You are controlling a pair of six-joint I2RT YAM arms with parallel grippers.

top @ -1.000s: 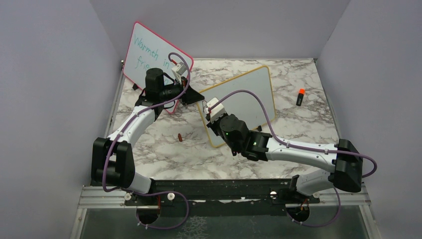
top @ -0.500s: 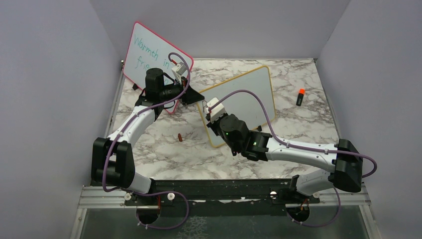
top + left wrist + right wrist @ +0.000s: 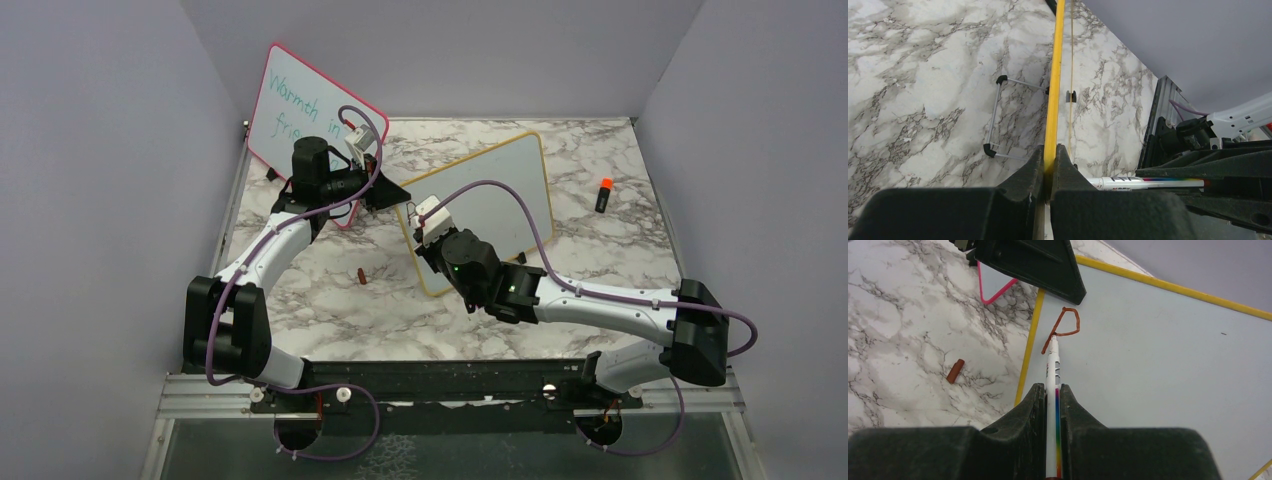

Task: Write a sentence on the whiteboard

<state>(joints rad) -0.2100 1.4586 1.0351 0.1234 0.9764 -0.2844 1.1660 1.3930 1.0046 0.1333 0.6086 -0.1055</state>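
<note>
We see no movement: left jaws clamp board [image 3: 1158, 365], right jaws grip marker [image 3: 1052, 370], tip ahead on unfinished R [image 3: 1068, 333].

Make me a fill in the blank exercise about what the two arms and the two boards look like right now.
1. The right gripper is shut on a ___ whose tip meets the whiteboard.
2. The left gripper clamps the whiteboard's ___ frame.
3. The loose brown cap lies on the marble ___.
4. The board with teal writing has a ___ frame.
Missing words: marker; yellow; table; pink.
</note>
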